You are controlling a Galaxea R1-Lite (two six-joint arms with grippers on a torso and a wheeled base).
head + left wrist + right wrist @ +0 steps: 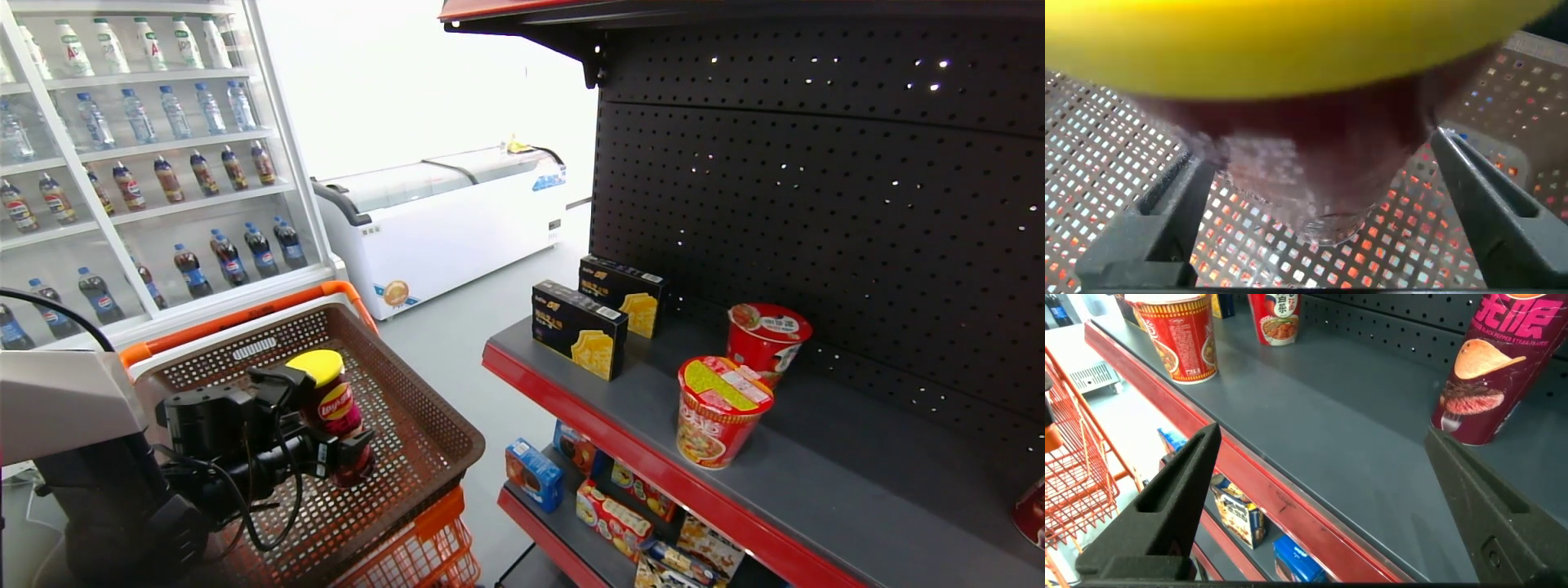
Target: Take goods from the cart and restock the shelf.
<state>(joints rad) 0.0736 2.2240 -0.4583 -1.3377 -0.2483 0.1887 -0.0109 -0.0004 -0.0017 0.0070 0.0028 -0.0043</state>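
Chips can point(331, 404) with a yellow lid point(314, 367) sits between the open fingers of the left gripper point(320, 418), upright in the brown basket point(424, 425) on top of the cart point(245, 314). In the left wrist view the two fingers point(1167, 216) stand open on either side of the can point(1315, 155), with the left gripper point(1323, 204) over the basket's mesh floor point(1094, 147); the can stands on that floor.

The right gripper point(1319, 449) hangs over the front edge of the shelf point(1331, 416) with its fingers spread wide and nothing between them. Beyond one finger a second can point(1498, 371), dark red, stands upright on the shelf toward the back.

On the shelf point(816, 482), a noodle cup point(718, 411) stands near the front edge, and a second cup point(766, 341) stands just behind it, nearer the pegboard back point(816, 204). Two black boxes point(578, 329) point(624, 296) stand at the shelf's far end, one by the front edge and the other behind it. Both cups point(1176, 335) point(1278, 314) also show in the right wrist view, well apart from the second can.

Small packs point(535, 472) lie on the lower shelf under the red front lip. A bottle cooler point(163, 163) and a chest freezer point(457, 220) stand in the room behind.
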